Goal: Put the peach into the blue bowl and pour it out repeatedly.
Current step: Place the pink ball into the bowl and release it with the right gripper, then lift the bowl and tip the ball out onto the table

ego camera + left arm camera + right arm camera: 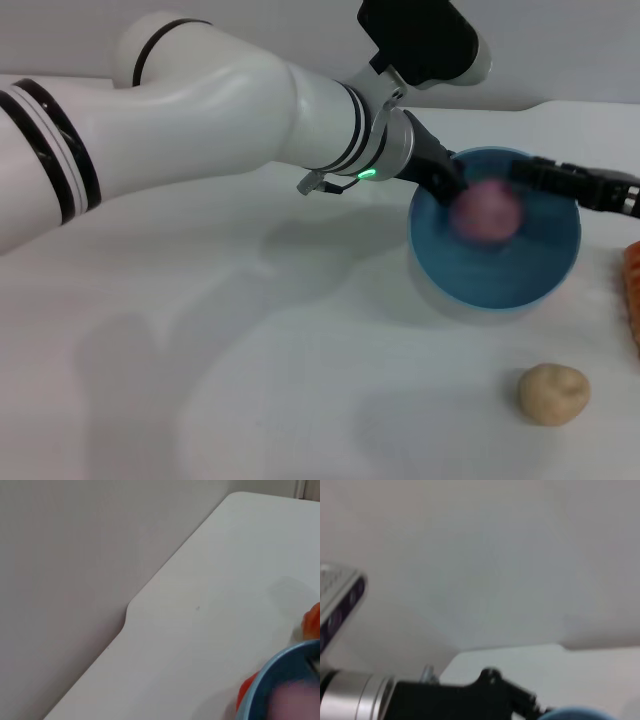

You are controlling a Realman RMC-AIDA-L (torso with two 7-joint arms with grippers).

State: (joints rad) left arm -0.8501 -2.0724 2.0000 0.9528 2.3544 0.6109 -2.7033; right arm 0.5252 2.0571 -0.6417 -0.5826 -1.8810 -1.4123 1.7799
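The blue bowl [495, 270] is at the right of the white table, its opening turned toward me. The pink peach [487, 212] is inside it, blurred. My left gripper [448, 183] reaches across from the left and sits at the bowl's left rim, right beside the peach. My right gripper [535, 175] comes in from the right and opens over the bowl's far rim. The left wrist view shows the bowl's rim [272, 667] with the peach [295, 700] inside. The right wrist view shows the left arm's black gripper [485, 695] and a sliver of the bowl [575, 714].
A beige potato [553, 393] lies on the table [250, 350] in front of the bowl. An orange-red fruit [633, 290] shows at the right edge, and also behind the bowl in the left wrist view [312, 620]. The table's back edge meets a wall [60, 555].
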